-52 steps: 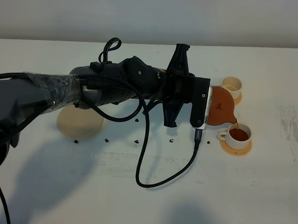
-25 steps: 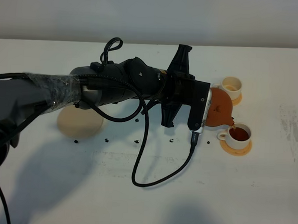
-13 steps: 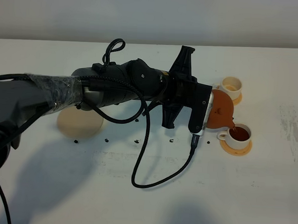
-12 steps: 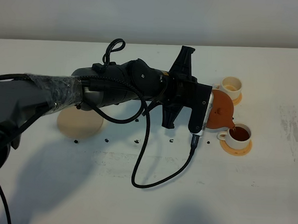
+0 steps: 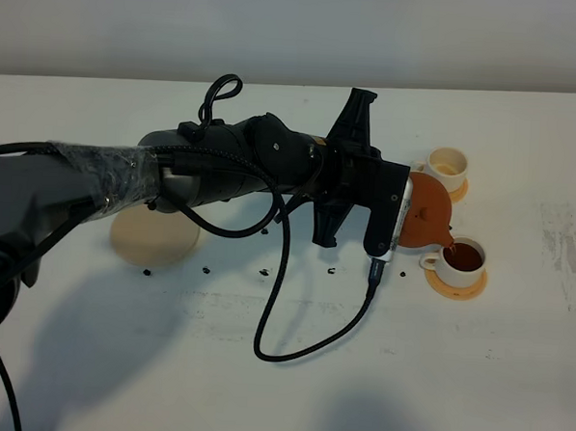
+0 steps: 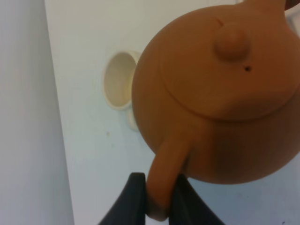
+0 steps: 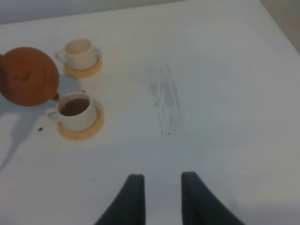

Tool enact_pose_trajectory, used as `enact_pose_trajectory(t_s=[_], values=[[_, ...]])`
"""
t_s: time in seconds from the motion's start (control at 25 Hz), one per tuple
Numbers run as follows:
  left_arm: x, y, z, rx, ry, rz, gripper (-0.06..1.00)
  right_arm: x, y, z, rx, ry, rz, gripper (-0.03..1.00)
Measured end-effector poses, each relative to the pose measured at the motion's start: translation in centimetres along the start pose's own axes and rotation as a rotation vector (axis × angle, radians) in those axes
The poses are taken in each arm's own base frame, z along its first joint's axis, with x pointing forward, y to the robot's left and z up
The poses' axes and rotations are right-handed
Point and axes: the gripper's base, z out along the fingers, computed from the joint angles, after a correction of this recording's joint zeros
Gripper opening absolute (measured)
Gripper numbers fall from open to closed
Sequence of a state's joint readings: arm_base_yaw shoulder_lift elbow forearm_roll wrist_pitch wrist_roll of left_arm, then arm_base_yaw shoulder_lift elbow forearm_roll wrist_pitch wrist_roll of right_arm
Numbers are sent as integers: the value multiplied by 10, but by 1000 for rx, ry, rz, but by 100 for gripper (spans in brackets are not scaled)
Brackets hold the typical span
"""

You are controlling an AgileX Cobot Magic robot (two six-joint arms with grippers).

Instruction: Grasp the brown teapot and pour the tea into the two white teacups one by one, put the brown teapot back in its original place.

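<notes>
Tea is filling the first of two cups as the left end effector is clamping the straight side handle of the brown teapot, its two dark fingers pinching the handle from either side. The pot is hanging above the counter, tipped forward. Its spout is sitting just over the rim of the nearer white teacup, which is showing dark tea close to its brim on an orange-tan coaster. Whether liquid is running at this instant is hard to tell from the high view; a thin thread appears to be joining spout and cup. The farther white teacup, just behind the pot, is looking empty, so the pouring is judged about half done.

Doing this step well is probably coming down to levelling the pot before the first cup overflows. The tilt is best going gently so the lid is not sliding, with the spout then travelling to the second cup without dripping across the counter. The pot's body is hanging beyond the fingers, away from the wrist, so its weight is pulling on a narrow grip. The pale beige coaster is lying bare toward the left of the counter, well apart from the cups. The right end effector is idling with fingers apart, holding nothing, well clear of both cups.
</notes>
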State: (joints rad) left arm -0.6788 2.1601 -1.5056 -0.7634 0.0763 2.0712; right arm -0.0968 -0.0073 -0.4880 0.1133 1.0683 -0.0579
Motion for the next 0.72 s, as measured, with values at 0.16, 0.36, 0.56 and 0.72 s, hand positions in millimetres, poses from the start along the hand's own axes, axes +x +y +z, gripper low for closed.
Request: enact_pose_trajectory(t_s=[0.16,0.36,0.56,0.72], values=[[0,0,0,-1,1,1,8,0,0,0,0,0,0,22],[0,0,0,-2,1,1,8,0,0,0,0,0,0,22],[0,0,0,-1,0,-34,8,0,0,0,0,0,0,22],[0,0,0,0,0,-62,8,0,0,0,0,0,0,22]])
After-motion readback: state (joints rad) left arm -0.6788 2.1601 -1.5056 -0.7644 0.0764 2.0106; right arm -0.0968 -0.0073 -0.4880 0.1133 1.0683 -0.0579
